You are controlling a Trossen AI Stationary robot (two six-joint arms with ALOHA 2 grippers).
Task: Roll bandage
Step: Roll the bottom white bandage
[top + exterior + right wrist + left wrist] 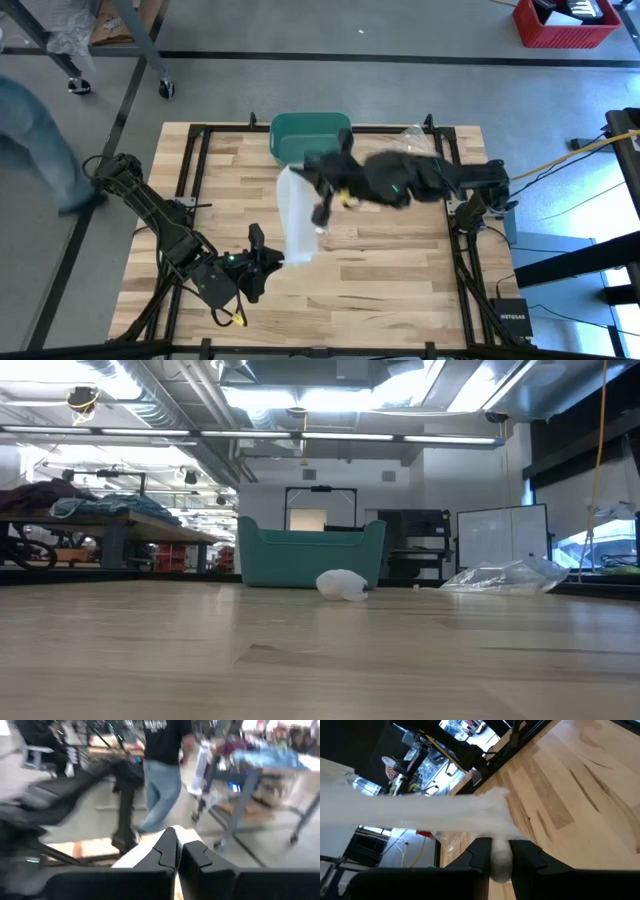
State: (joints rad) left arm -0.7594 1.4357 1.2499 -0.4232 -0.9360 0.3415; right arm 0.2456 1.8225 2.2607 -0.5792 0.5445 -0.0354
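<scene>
A long white bandage (296, 215) stretches above the wooden table (400, 290) between my two grippers. Its rolled end (500, 862) sits between the fingers of my left gripper (272, 258), near the table's front left, and the loose strip (420, 810) runs away from there. My right gripper (322, 210) reaches in from the right, high over the table's middle, shut at the strip's far part. Neither gripper shows in the low view. My left gripper pinches the small rolled end (500, 865) of the bandage between its two fingers (479, 855), coming nearly level from the table's left. The roll is lifted clear of the table, and the strip leads off from it, spread and fairly taut. My right gripper is shut on the white strip (186, 834), which shows just past its closed fingers (167, 852). The view is blurred, so which part of the strip it has cannot be told. The hold is lifted clear, high above the table.
A teal bin (310, 135) stands at the table's far edge, with a white lump (343, 585) on the table in front of it. A clear plastic bag (505, 576) lies at the far right. A person (162, 770) walks beyond the table's left side.
</scene>
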